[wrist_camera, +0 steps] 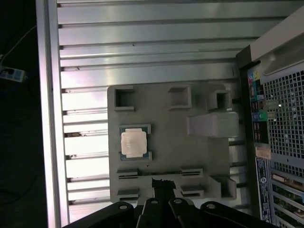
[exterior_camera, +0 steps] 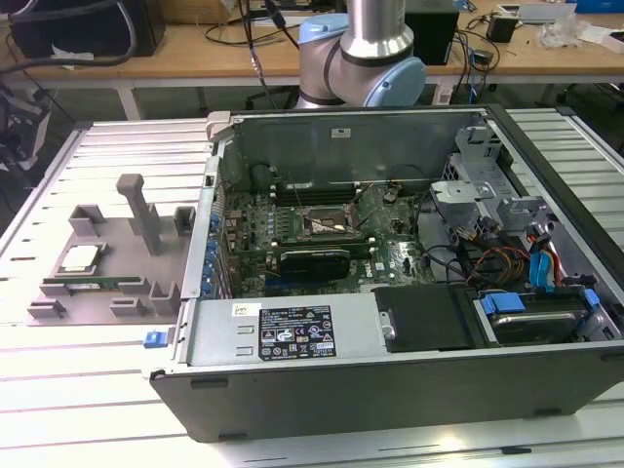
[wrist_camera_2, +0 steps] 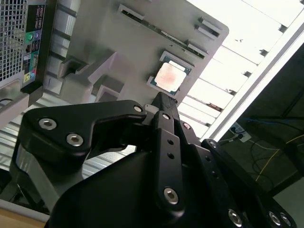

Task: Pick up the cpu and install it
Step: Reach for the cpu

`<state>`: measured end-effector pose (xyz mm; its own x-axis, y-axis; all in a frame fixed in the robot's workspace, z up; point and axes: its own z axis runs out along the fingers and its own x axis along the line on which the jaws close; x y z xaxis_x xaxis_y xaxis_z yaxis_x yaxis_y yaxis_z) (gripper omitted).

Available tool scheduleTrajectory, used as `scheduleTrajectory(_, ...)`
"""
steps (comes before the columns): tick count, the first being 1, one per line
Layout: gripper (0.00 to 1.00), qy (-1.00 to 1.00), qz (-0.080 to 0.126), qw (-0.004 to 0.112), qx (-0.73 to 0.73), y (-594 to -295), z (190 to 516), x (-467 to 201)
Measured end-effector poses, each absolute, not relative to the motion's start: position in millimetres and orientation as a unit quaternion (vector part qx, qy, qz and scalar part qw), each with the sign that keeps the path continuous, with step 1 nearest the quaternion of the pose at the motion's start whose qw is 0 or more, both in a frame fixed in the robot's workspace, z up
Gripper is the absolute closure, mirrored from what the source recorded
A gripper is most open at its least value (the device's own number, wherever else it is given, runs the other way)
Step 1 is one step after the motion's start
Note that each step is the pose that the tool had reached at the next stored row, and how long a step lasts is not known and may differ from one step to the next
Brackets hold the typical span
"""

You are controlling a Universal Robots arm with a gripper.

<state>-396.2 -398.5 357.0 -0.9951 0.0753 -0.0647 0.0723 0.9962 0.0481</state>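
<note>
In the exterior view the cpu (exterior_camera: 80, 258) is lying flat, metal top up, in a square recess of the grey fixture tray (exterior_camera: 117, 255). The tray is sitting on the slatted table (exterior_camera: 97, 390) just beside the open computer case (exterior_camera: 292, 390), on the exterior view's left, and the recess is probably keeping the chip squared up for a clean grasp. A memory stick (exterior_camera: 93, 285) is resting in a slot near it, and inside the case the motherboard socket (exterior_camera: 327, 226) is looking empty, so I judge the install not yet done. The arm's base (exterior_camera: 366, 39) is rising behind the case. In the first wrist view the camera is looking straight down on the tray: the cpu (wrist_camera: 133, 143) is sitting framed by corner stops, and the gripper (wrist_camera: 163, 183) is hanging over the tray's edge, near the chip but apart from it, its fingers pressed together and carrying nothing. This view is giving the plan of the recesses and the case's rear ports (wrist_camera: 266, 118), which the exterior view is not giving. In the second wrist view the camera is looking along the gripper (wrist_camera_2: 159, 96) from behind, so its tip is pointing almost at the cpu (wrist_camera_2: 169, 76) — a line-up the other views are not revealing — though height above the chip is hard to read here; I judge it is hovering, not touching.
</note>
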Motion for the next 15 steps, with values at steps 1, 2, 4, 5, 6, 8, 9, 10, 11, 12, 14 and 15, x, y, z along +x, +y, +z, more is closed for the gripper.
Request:
scheduleTrajectory(1,0.89,0.999,0.023,0.033,0.037,-398.5,355.2,-396.2)
scheduleTrajectory(2,0.89,0.999,0.023,0.033,0.037,-398.5,353.3,-396.2)
scheduleTrajectory(4,0.89,0.999,0.023,0.033,0.037,-398.5,349.3,-396.2)
scheduleTrajectory(5,0.89,0.999,0.023,0.033,0.037,-398.5,346.8,-396.3)
scheduleTrajectory(6,0.89,0.999,0.023,0.033,0.037,-398.5,345.1,-396.2)
scheduleTrajectory(8,0.89,0.999,0.023,0.033,0.037,-398.5,337.8,-396.2)
scheduleTrajectory(9,0.89,0.999,0.023,0.033,0.037,-398.5,335.8,-396.2)
scheduleTrajectory(10,0.89,0.999,0.023,0.033,0.037,-398.5,332.8,-396.2)
scheduleTrajectory(11,0.89,0.999,0.023,0.033,0.037,-398.5,328.6,-396.2)
scheduleTrajectory(12,0.89,0.999,0.023,0.033,0.037,-398.5,324.3,-396.2)
scheduleTrajectory(14,0.89,0.999,0.023,0.033,0.037,-398.5,320.2,-396.2)
scheduleTrajectory(15,0.89,0.999,0.023,0.033,0.037,-398.5,318.0,-396.2)
